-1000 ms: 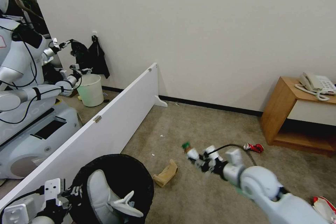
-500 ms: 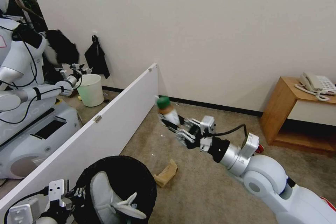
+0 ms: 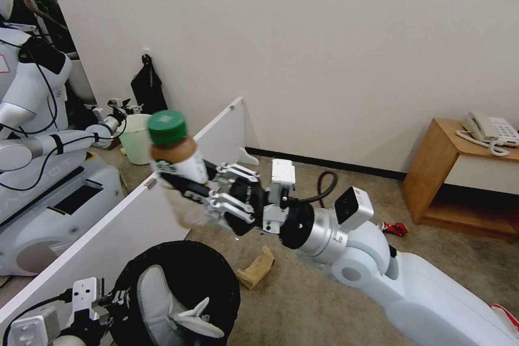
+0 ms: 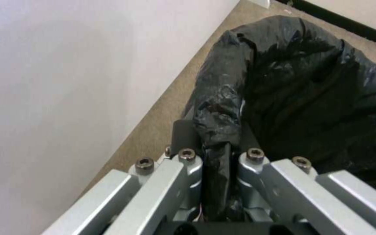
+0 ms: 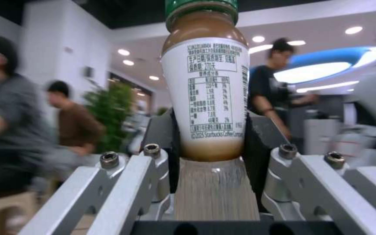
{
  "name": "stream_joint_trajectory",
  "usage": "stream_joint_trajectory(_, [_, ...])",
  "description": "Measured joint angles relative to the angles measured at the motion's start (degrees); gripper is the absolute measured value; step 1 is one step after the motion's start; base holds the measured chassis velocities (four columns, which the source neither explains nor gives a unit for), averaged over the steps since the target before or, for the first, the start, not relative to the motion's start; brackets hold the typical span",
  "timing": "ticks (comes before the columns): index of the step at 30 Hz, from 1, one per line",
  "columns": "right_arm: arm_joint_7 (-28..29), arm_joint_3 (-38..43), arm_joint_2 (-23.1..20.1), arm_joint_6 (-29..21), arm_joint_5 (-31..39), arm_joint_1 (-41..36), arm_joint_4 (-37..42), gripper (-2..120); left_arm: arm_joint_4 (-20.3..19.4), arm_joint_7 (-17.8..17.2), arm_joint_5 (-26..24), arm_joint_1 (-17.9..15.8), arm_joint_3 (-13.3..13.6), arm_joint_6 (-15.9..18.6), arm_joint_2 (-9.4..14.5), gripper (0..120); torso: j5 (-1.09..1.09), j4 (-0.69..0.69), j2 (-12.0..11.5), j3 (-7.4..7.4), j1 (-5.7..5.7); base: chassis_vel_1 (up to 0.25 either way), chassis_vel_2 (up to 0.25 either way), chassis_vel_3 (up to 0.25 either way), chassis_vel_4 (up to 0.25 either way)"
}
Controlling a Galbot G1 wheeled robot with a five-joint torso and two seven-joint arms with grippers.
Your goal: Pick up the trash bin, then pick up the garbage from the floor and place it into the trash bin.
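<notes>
- Head view is showing the left gripper sitting nearest, at the lower left, pinching the rim of the trash bin; in the left wrist view its fingers are pressing together on a fold of the black bag.
- A white slipper is lying inside the bin, and the bin's left side is sitting close against the white partition board, with little room there.
- Open carpet floor is stretching to the bin's right, where a brown paper bag is lying just beside the rim.
- Above the bin's far edge, the right gripper is holding a green-capped bottle in the air, cap upward and tilted slightly; in the right wrist view its pads are clamping the lower body of the bottle.
- Farther right, a crushed red can is lying on the carpet near the wooden side table, well apart from the bin.
- A red-white packet is peeking in at the lower right edge.
- Carpet is running clear to the black baseboard along the far wall.
</notes>
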Motion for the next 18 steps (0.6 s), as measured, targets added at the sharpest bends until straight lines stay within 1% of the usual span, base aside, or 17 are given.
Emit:
stream_joint_trajectory(2, [-1.8,-2.2,0.4,-1.6,3.2,1.0,0.2,27,0.0,0.0,-0.2,0.1,-0.3,0.0,0.0,4,0.00,0.00,0.0,0.00,0.00,0.000,0.000,0.000,0.000])
stream_joint_trajectory(5, [-2.1,-3.7,1.0,-2.7,4.8,1.4,0.2,27,0.0,0.0,-0.4,0.3,-0.7,0.0,0.0,4,0.01,0.00,0.0,0.00,0.00,0.000,0.000,0.000,0.000])
stream_joint_trajectory(11, [-1.8,-5.2,1.3,-3.3,5.0,1.5,-0.4,27,0.0,-0.3,-0.9,0.4,-0.7,0.1,-0.3,4,0.01,0.01,0.0,0.00,0.00,0.000,0.000,0.000,0.000])
stream_joint_trajectory(18, [0.2,-5.9,0.0,-3.8,4.7,0.0,-0.1,28,0.0,-0.9,-2.4,0.3,-1.3,0.5,-0.2,4,0.01,0.00,0.0,0.00,0.00,0.000,0.000,0.000,0.000])
